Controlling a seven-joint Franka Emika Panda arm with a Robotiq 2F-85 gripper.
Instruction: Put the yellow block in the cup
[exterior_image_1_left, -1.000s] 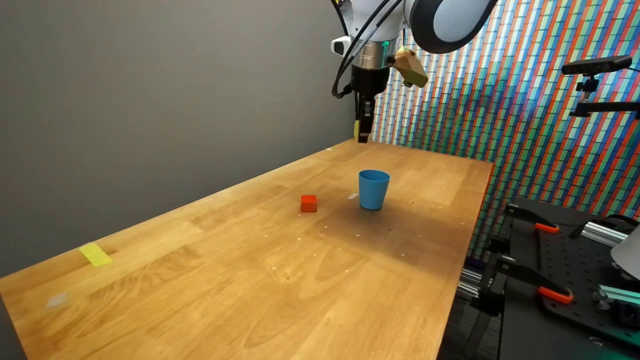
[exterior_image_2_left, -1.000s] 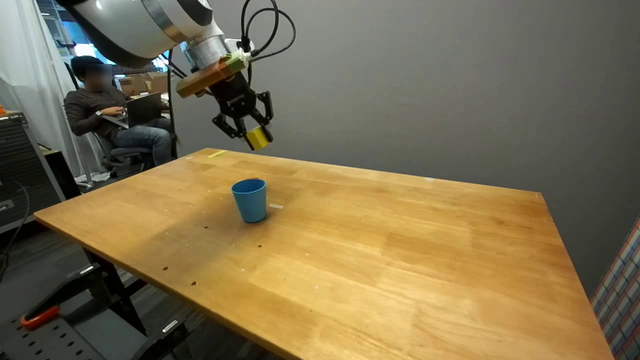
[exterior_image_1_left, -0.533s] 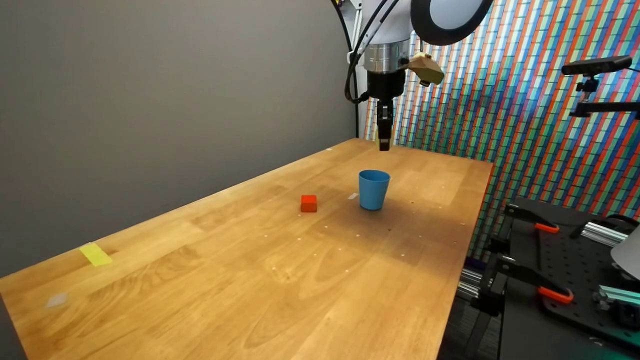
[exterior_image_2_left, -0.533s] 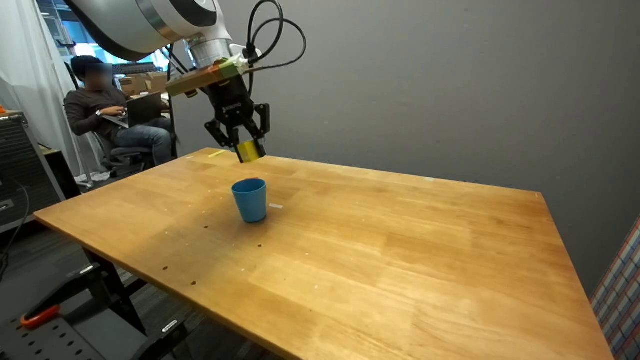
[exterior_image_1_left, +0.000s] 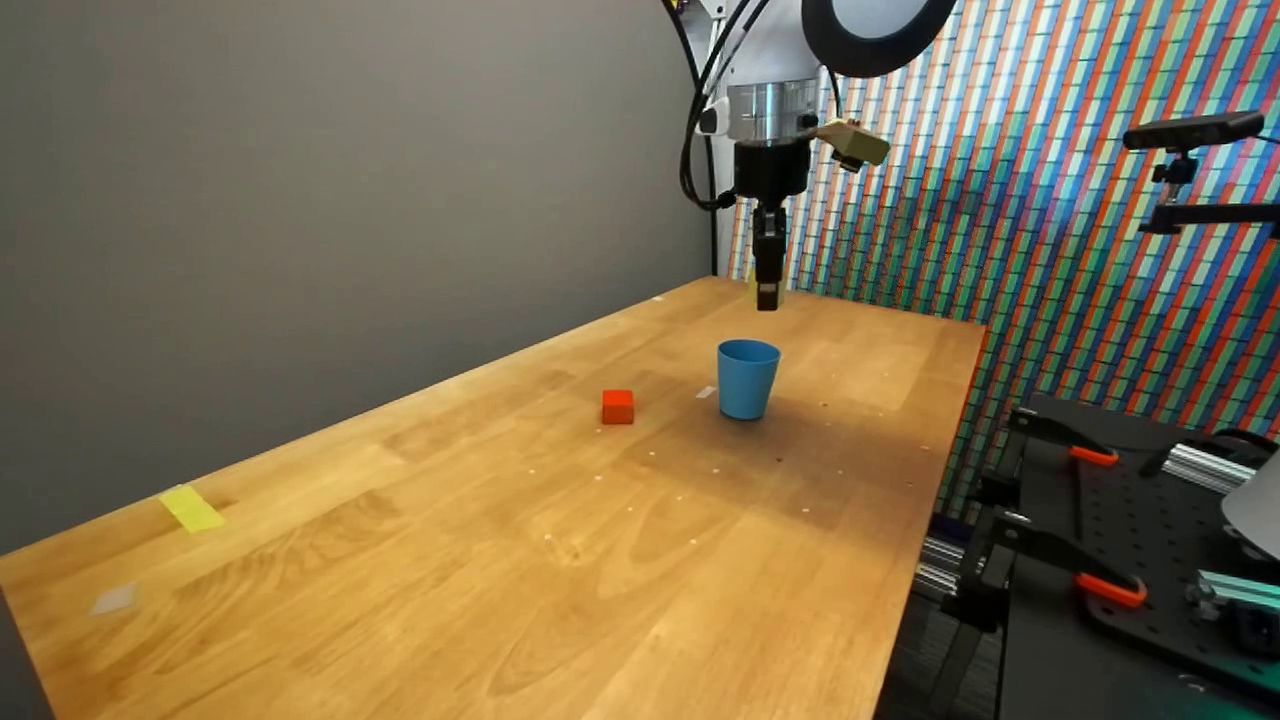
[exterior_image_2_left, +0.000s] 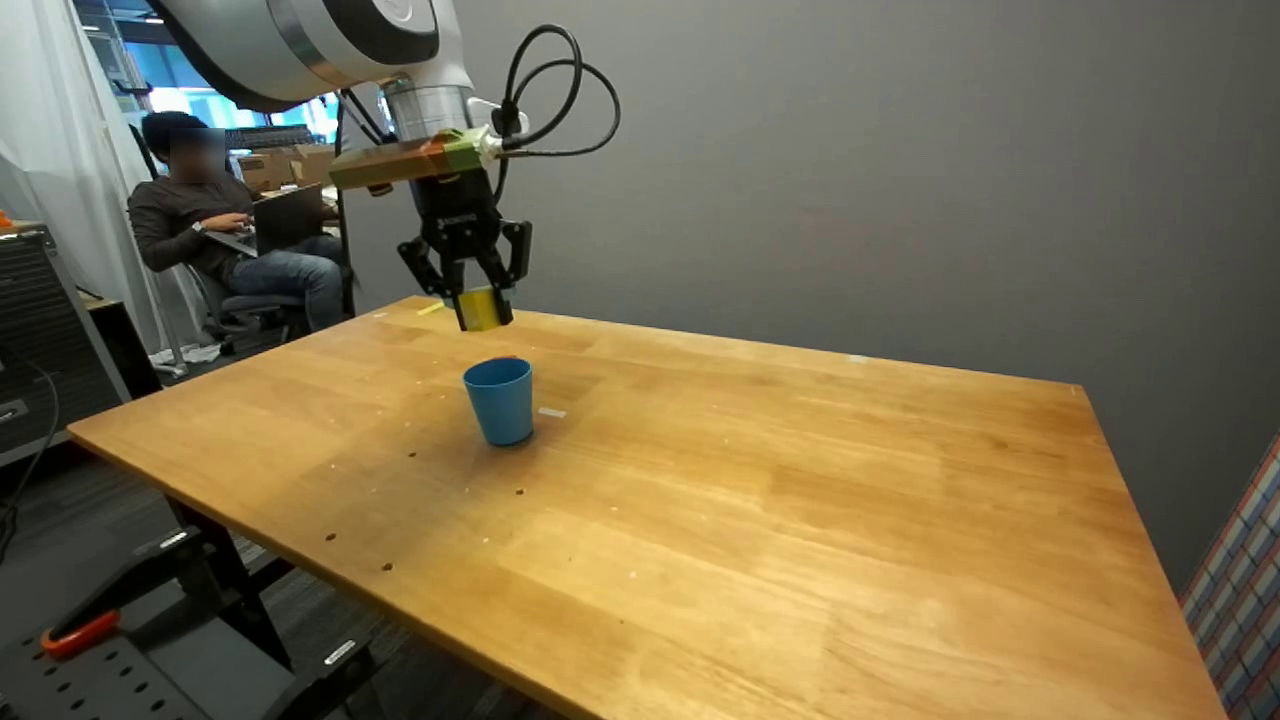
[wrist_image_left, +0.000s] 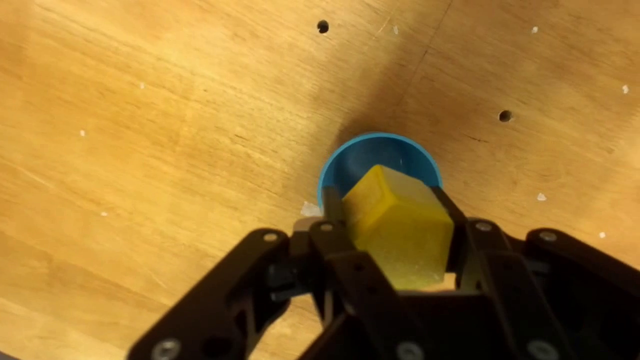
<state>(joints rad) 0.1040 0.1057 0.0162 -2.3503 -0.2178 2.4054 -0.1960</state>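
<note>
The gripper is shut on the yellow block and holds it in the air above the cup. In an exterior view the gripper points straight down and its finger hides most of the block. The blue cup stands upright on the table, below the fingertips and apart from them. In the wrist view the yellow block sits between both fingers, tilted. It covers the near part of the cup's open mouth; the cup's far inner wall shows beyond it.
A small red block lies on the wooden table near the cup; only a sliver shows behind the cup in an exterior view. Flat yellow tape is stuck near the table's wall-side edge. A grey wall runs along that edge.
The gripper has moved down and over toward the cup with the yellow block in it, and has turned from tilted to nearly upright. The cup and red block have not moved.
</note>
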